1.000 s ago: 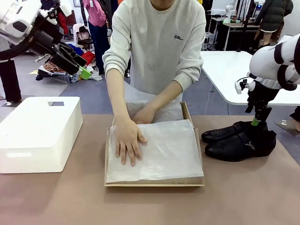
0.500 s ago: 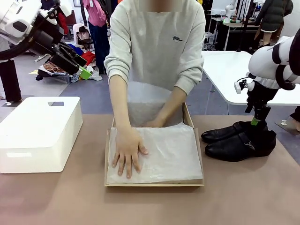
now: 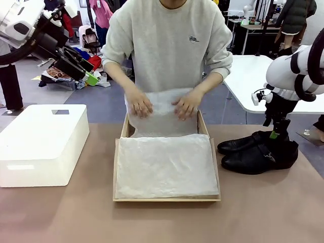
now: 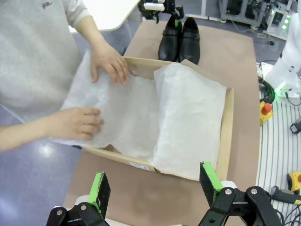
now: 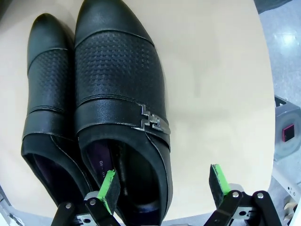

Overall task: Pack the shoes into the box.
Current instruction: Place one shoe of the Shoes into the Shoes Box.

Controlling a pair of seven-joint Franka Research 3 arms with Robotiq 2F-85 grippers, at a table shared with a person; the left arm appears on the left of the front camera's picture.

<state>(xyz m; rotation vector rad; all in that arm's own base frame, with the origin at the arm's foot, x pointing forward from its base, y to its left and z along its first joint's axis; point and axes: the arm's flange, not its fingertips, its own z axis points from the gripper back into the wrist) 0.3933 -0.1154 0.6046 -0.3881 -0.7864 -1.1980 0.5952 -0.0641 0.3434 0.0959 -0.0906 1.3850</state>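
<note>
Shoes (image 3: pixel 258 152) sit on the surface (image 3: pixel 263 212) just right of the box (image 3: pixel 202 124), outside it; both claws apart.
Largest first: we see a white plastic box (image 3: pixel 40 147) at the surface's left, then the shallow brown cardboard box at centre, with white tissue paper (image 3: pixel 164 167) spread across its floor. The person's hands (image 3: pixel 139 105) (image 3: pixel 186 105) hold a sheet at its far edge. The shoes are a glossy black pair, side by side and touching, pointed toes toward the box. The right wrist view adds detail the front view blurs: a stamped grid on the vamp, a metal buckle (image 5: pixel 151 117) and purple lining. There the right claw (image 5: pixel 164 181) has one pad over a shoe's opening and the other beyond its side; we can't tell contact. The left wrist view looks into the box past the left claw (image 4: pixel 154 181), which is raised and gripping nothing.
</note>
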